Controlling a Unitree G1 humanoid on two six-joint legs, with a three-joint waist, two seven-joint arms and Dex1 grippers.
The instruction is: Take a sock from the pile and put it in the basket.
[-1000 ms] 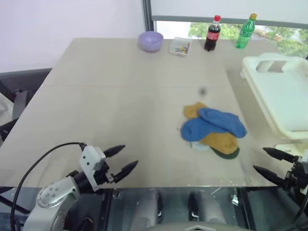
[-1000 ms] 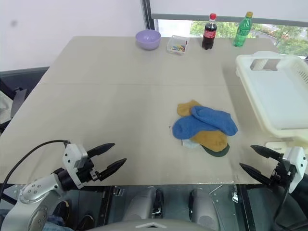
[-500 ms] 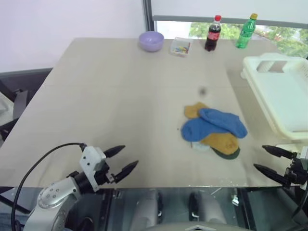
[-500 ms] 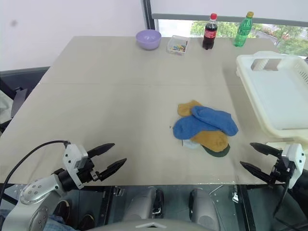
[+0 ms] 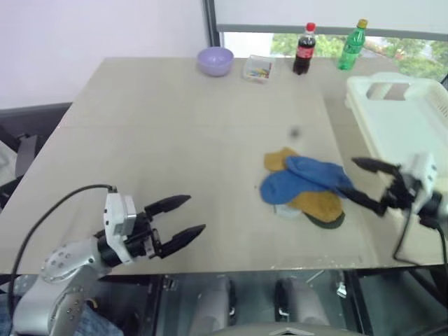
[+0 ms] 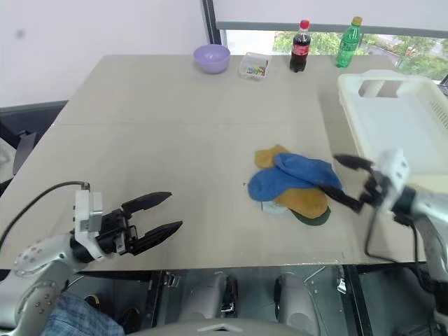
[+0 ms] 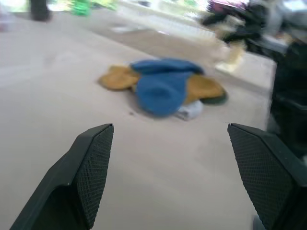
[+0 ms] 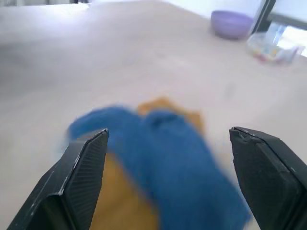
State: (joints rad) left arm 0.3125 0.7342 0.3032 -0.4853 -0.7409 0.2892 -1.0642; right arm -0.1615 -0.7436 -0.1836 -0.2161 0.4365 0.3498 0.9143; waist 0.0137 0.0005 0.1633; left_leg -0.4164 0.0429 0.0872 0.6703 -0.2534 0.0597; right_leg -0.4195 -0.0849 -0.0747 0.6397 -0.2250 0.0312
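Nearest me, at about seven o'clock, the left end effector (image 5: 182, 218) hangs just over the desk (image 5: 175, 140) edge with its two black fingers spread wide, holding nothing. Out at three o'clock, the right end effector (image 5: 364, 182) points in toward the pile (image 5: 306, 187), fingers also wide apart and empty, its tips just beside the blue sock on top. The pile lies a little right of the desk's middle: blue over mustard, dark green and a pale scrap. Beyond it at two o'clock sits the white basket (image 5: 402, 119). Along the far edge, around twelve, stand a lilac bowl (image 5: 214, 60), a small clear box (image 5: 257, 69), a cola bottle (image 5: 302, 49) and a green bottle (image 5: 352, 45).
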